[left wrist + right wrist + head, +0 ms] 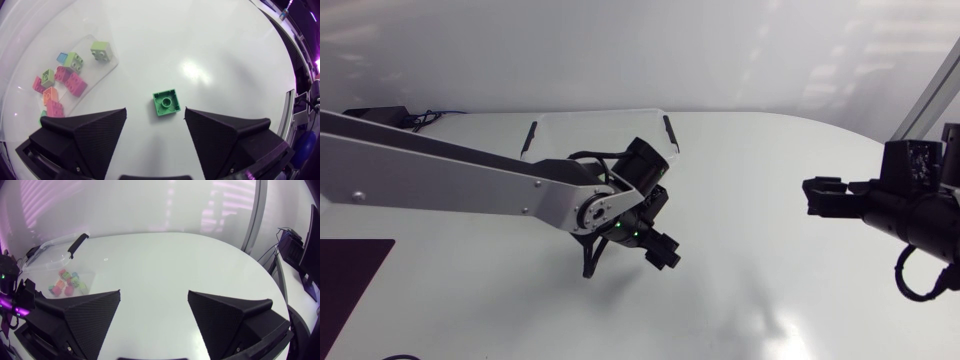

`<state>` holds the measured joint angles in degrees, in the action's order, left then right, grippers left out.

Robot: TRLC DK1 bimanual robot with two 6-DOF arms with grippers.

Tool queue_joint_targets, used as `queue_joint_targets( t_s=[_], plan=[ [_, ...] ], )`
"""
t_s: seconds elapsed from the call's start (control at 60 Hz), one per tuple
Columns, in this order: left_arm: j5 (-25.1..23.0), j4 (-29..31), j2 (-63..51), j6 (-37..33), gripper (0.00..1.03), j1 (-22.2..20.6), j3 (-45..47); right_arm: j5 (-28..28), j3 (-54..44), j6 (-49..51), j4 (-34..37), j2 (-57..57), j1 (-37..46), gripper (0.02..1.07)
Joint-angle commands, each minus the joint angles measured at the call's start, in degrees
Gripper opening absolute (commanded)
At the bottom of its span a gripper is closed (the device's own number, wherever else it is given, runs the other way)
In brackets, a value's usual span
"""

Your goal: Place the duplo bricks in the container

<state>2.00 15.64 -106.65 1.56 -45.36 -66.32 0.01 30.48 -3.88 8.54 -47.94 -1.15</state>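
Note:
A green duplo brick (166, 103) lies studs-down on the white table, in the gap between the fingers of my left gripper (155, 111). That gripper is open and its fingers do not touch the brick. Beside and ahead of it stands the clear container (102, 70), holding several pink, orange, green and blue bricks (67, 82). From above, my left gripper (628, 250) hangs just in front of the container (600, 115) and hides the green brick. My right gripper (815, 195) is open and empty (154, 293) over the table's right side, far from the container (50, 255).
Black handles (669, 132) sit on the container's short sides. My left arm (470, 175) crosses the table's left half. A dark mat (345, 280) lies at the front left corner.

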Motion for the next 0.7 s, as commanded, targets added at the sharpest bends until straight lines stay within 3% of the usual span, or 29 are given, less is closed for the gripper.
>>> queue_joint_targets(
  t_s=[0.0,0.317,0.55,0.617,0.683],
  plan=[
    [0.5,1.7,-2.9,1.7,0.79,-0.3,-3.5,-0.4,-4.1,1.4,-1.9,2.9,1.2,1.00],
    [1.0,6.1,-9.7,2.7,0.79,-1.7,-10.1,0.4,-9.2,1.4,-3.4,6.5,1.3,1.00],
    [1.3,13.9,-14.2,4.1,0.77,-2.0,-17.3,0.4,-9.5,2.3,-3.4,7.4,2.1,1.00],
    [1.3,16.3,-15.7,4.6,0.71,-1.8,-19.7,0.3,-9.5,2.4,-3.1,8.0,2.1,1.00],
    [1.3,17.2,-16.7,4.8,0.56,-1.7,-21.0,0.3,-9.6,2.4,-2.5,8.8,2.1,1.00]
  ],
)
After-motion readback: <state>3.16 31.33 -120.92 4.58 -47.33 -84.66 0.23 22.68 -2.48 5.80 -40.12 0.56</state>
